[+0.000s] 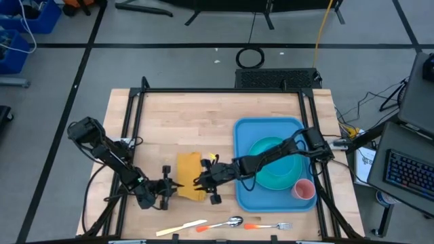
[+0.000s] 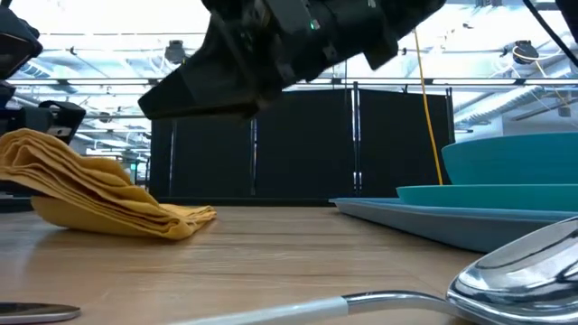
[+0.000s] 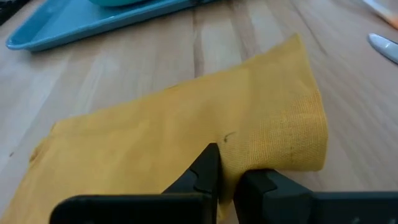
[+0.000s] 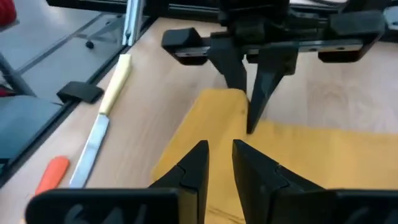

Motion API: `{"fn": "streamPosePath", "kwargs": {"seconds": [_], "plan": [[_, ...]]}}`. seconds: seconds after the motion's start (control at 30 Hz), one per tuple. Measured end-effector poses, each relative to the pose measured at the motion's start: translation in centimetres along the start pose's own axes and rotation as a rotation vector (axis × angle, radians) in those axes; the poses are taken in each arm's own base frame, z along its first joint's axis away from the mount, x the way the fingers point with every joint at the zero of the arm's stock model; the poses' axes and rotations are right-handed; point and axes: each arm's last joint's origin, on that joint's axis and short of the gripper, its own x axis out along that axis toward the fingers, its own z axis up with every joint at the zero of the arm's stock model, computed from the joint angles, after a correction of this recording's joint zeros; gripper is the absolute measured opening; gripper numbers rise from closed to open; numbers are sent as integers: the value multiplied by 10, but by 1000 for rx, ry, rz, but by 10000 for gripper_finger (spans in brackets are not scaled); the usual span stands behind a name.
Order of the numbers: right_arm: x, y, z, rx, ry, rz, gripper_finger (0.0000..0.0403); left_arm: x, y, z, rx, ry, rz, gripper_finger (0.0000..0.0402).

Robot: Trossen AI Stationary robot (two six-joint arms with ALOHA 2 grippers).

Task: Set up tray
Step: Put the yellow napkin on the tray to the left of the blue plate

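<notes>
The tray (image 1: 244,169) lies flat on the right half of the counter (image 1: 203,122), and we count one of it. On it we count one turquoise plate (image 1: 261,177), one teal bowl (image 1: 285,169) resting on that plate, and one pink cup (image 1: 304,190) at the tray's near right corner.

To the left of the tray, apart from it, lies one yellow napkin (image 1: 190,169), folded and partly bunched up. Along the near edge of the counter we count three pieces of cutlery in a row: one knife (image 1: 181,228) with a pale handle, one spoon (image 1: 227,222), and one fork (image 1: 268,226) with an orange handle.

We see two arms at work. The left gripper (image 1: 174,188) sits at the napkin's near left corner, and in its wrist view its fingers (image 3: 202,177) are nearly closed, pinching the cloth edge. The right gripper (image 1: 201,183) reaches across the tray to the napkin's near right edge; its fingers (image 4: 193,165) stand a narrow gap apart right over the cloth, and we cannot tell whether they have hold of it. The two grippers face each other across the napkin.
</notes>
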Motion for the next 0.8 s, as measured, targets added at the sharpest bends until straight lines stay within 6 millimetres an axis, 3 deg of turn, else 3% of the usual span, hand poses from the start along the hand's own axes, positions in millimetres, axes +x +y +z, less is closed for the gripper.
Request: {"fn": "streamPosePath", "kwargs": {"seconds": [0.33,0.6,0.8], "plan": [[-1,3,-6,-162,32,-44,66,-5,4,10,-84,-47,25,9],[-1,19,-10,-300,73,-61,99,-26,13,37,-175,-157,-15,7],[-2,31,-15,-385,120,-179,127,-36,23,40,-212,-151,42,6]]}}
